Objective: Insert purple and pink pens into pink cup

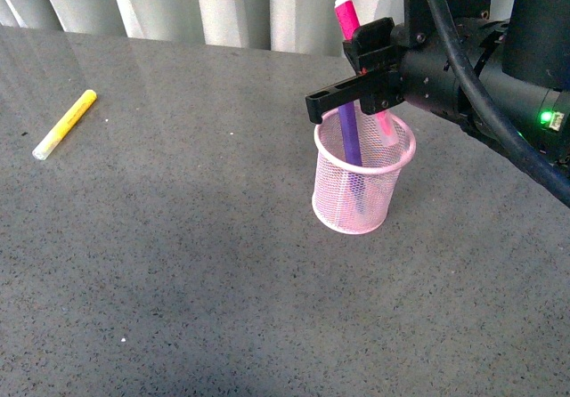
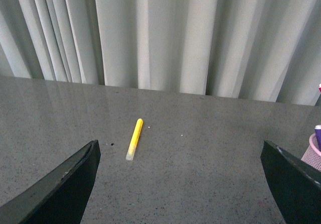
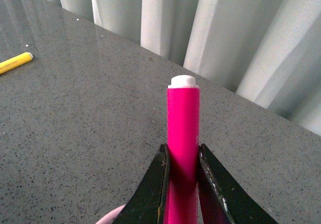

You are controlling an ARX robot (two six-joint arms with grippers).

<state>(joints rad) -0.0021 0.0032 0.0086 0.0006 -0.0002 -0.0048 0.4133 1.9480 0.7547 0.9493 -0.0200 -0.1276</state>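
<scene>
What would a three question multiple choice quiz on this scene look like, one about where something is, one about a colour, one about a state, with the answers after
1. Where is the purple pen?
A. Lying on the table
B. Standing in the pink cup
C. Held by the left gripper

2. What colour is the marker lying apart on the table?
A. Yellow
B. Green
C. Blue

3. What is the right gripper doing?
A. Open over bare table
B. Shut on nothing
C. Shut on the pink pen

Answers: 1 B, the purple pen stands inside the pink cup. 2 A, the yellow marker lies far off to the left. 3 C, the right gripper clamps the pink pen on both sides, above the cup; the left gripper is open.
</scene>
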